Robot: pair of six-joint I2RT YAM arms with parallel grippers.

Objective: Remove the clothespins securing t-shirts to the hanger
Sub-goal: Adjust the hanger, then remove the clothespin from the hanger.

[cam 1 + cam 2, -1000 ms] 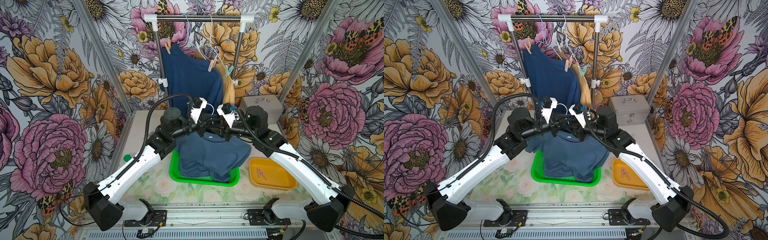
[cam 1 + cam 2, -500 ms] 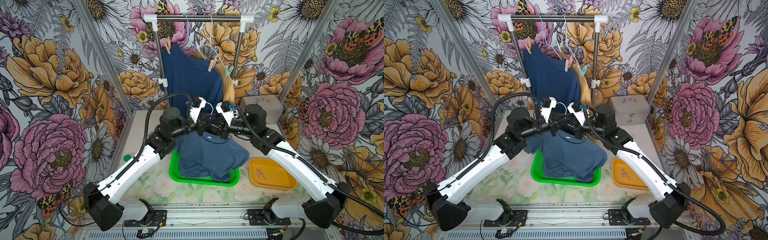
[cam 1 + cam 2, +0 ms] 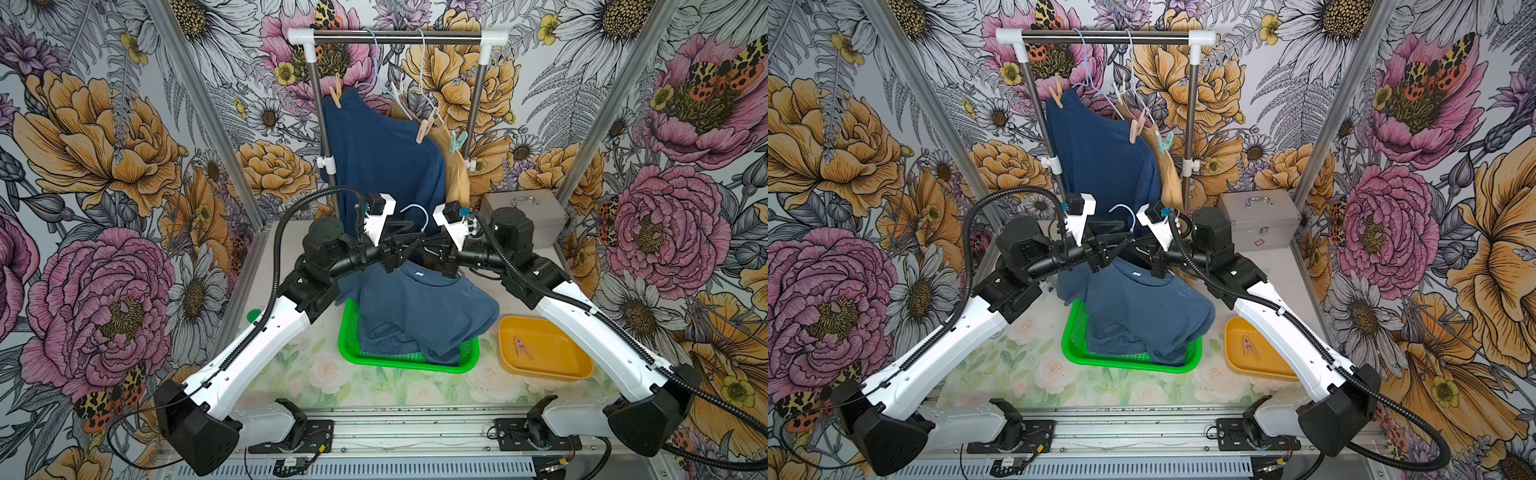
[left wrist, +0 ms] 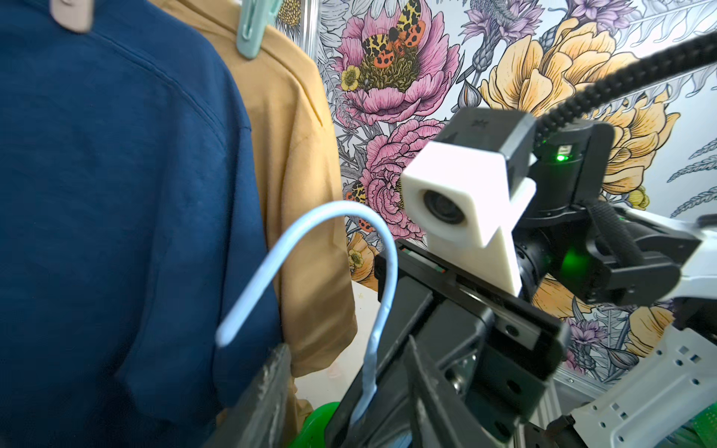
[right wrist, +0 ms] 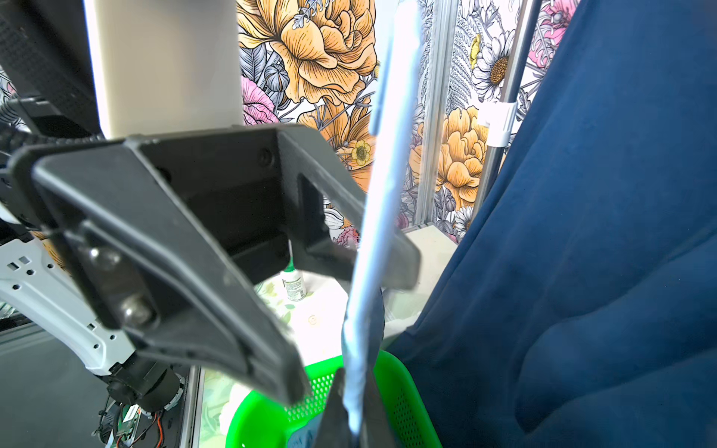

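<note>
Clothespins (image 3: 423,132) sit in neither tool: the right tool (image 5: 351,421) is clamped on the neck of a light-blue hanger (image 4: 390,271), while the left tool (image 5: 351,331) stands apart around that neck. Beneath, a loose navy t-shirt (image 3: 428,307) slumps into the green basket (image 3: 348,332), one clothespin (image 3: 523,347) lies in the yellow tray (image 3: 557,353), and a peach clothespin (image 3: 336,96) and mint-green clothespin (image 3: 457,141) grip the hung navy t-shirt (image 3: 374,166) and tan t-shirt (image 3: 455,174) under the rail (image 3: 395,36). Each is probably light, stiff and springy, best pinched at its splayed tail ends, as the soft cloth and hanger would swing away.
</note>
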